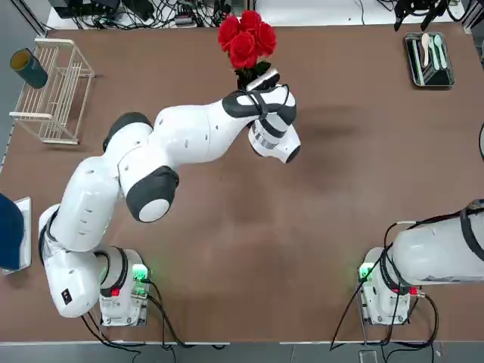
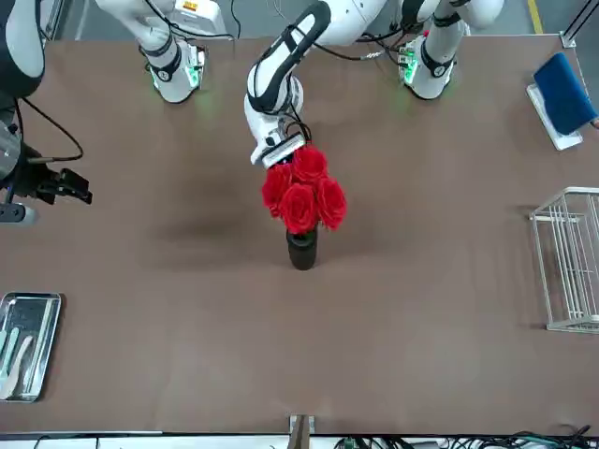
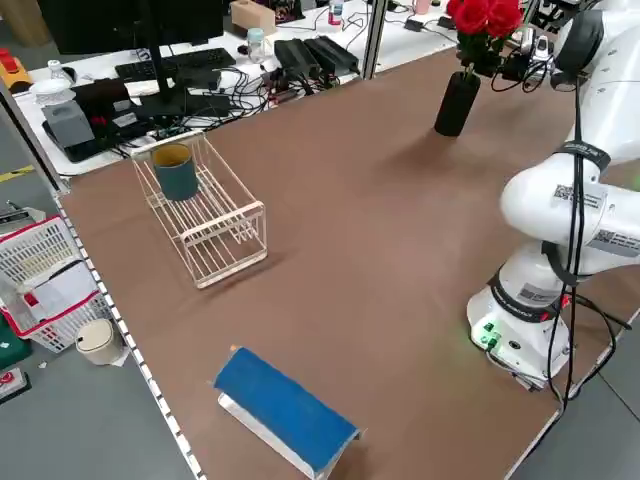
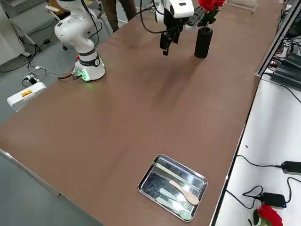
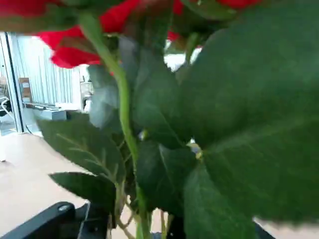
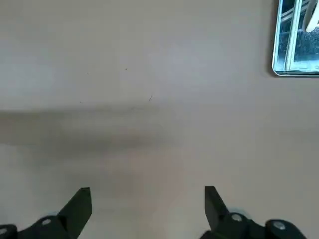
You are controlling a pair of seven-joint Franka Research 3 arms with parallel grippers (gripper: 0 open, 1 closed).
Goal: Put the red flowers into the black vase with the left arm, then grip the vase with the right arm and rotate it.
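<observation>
The black vase (image 3: 456, 103) stood upright on the brown table (image 3: 370, 240) with the red flowers (image 3: 485, 17) in its mouth. Nearer, a wire rack (image 3: 208, 215) held a dark teal cup (image 3: 176, 171), and a blue block (image 3: 284, 409) lay by the table's edge.

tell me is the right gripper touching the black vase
Apart. The front view shows the right gripper hanging at the table's side, a wide stretch of bare table from the black vase; its wrist view shows only tabletop between open fingers.
</observation>
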